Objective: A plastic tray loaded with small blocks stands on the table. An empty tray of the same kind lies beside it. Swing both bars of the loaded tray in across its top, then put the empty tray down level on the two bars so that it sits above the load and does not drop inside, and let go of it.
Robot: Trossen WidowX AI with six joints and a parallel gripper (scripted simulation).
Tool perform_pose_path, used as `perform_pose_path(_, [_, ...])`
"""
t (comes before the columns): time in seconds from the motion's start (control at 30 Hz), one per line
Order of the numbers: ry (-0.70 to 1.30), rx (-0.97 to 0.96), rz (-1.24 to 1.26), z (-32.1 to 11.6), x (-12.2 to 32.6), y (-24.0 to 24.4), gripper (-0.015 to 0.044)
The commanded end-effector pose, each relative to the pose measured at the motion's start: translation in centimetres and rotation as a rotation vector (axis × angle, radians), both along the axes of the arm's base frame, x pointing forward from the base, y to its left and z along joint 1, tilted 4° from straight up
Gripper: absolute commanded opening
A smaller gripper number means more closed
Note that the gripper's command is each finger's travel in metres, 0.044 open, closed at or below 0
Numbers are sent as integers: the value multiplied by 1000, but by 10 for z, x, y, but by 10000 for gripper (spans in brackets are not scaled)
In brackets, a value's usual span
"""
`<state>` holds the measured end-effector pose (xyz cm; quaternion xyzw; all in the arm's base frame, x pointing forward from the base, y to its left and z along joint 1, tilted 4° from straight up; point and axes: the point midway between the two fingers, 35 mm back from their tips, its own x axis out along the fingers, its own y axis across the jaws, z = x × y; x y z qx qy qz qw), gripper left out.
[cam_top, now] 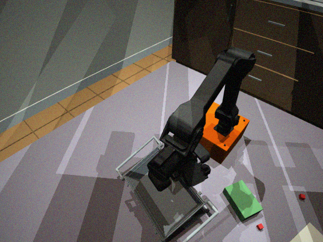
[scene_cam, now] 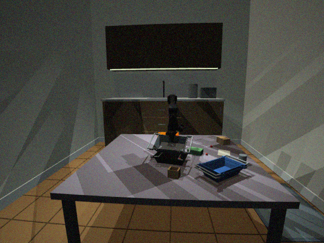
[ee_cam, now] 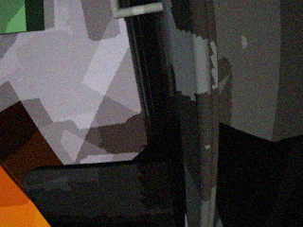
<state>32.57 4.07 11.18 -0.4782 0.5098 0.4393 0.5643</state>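
The grey tray [cam_top: 177, 201] [scene_cam: 170, 147] [ee_cam: 251, 71] is empty, with its own wire bars [cam_top: 137, 153] [cam_top: 202, 226] out over its ends. My gripper [ee_cam: 185, 121] is shut on its long wall on the robot's side; the fingertips are hidden in the top and exterior views. The grey tray is over the black tray [scene_cam: 170, 159], looking slightly tilted in the exterior view. I cannot tell whether they touch. The black tray stands on the table, with a small red spot [scene_cam: 179, 158] near its right end. Most of its load and the exact position of its bars are hidden.
The orange base block [cam_top: 237, 130] stands behind the trays. A green block [cam_top: 242, 199] [scene_cam: 196, 151] lies to their right, near small red cubes [cam_top: 302, 196] [cam_top: 259, 226]. A blue tray [scene_cam: 222, 169] with wire bars and a small brown open box [scene_cam: 173, 174] stand nearer the exterior camera.
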Motion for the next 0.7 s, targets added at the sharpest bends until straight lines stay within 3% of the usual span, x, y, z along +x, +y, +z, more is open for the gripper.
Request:
perform_pose_path(0.0, [-11, -3, -2, -6, 3, 0, 0])
perform_pose_path(0.67, [-10, -3, -2, -28, -3, 1, 0])
